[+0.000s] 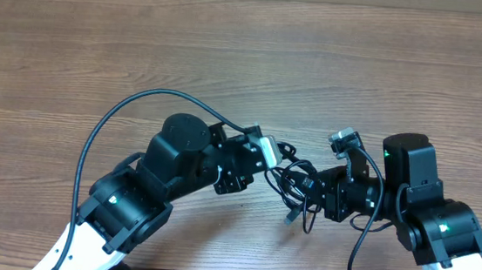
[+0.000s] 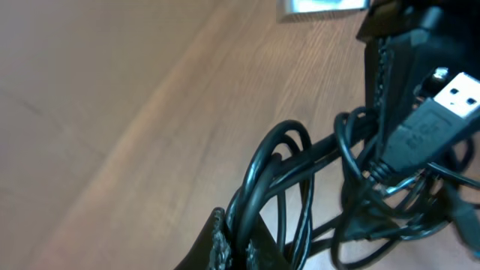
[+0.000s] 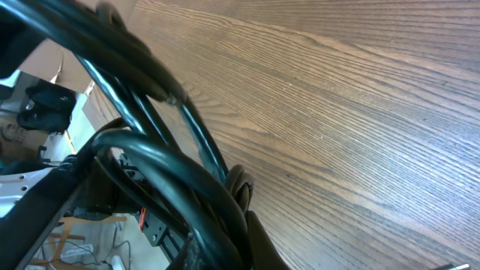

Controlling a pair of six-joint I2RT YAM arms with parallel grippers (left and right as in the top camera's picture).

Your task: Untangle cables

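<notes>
The left gripper was closed tight on a doubled loop of the cables, the right gripper likewise clamped on strands, the tangle strung between them. Drawing apart slowly would probably serve best, watching that the USB plug ahead of the left fingers did not snag.

Overhead: fixed above, facing down at a slant, far enough to take in the wide bench. Left wrist, right wrist: each set very near, looking low and obliquely along the bench surface. All three views share the cables.
</notes>
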